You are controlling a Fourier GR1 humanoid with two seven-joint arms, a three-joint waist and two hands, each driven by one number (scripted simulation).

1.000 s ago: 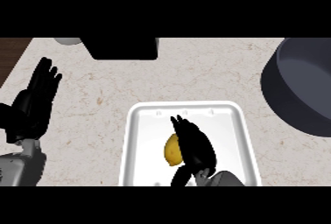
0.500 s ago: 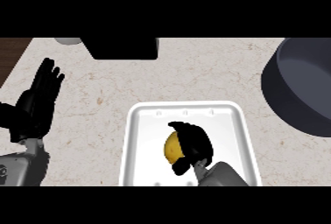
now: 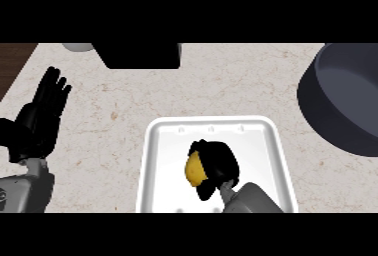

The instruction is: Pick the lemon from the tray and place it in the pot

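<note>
A yellow lemon (image 3: 193, 169) lies in the white tray (image 3: 162, 165) at the lower middle of the head view. My right hand (image 3: 218, 162) comes in from the bottom edge and curls its fingers over the lemon, hiding its right side. The dark grey pot (image 3: 345, 107) stands at the right edge, partly cut off. My left hand (image 3: 40, 117) rests open at the left, fingers pointing up, well away from the tray.
A black block (image 3: 140, 54) sits at the back of the speckled counter, with a pale round object (image 3: 77, 47) beside it. Dark wood (image 3: 15, 60) shows past the counter's left edge.
My right hand's fingers have curled from straight over the tray to closed round the lemon. The left hand has barely shifted.
</note>
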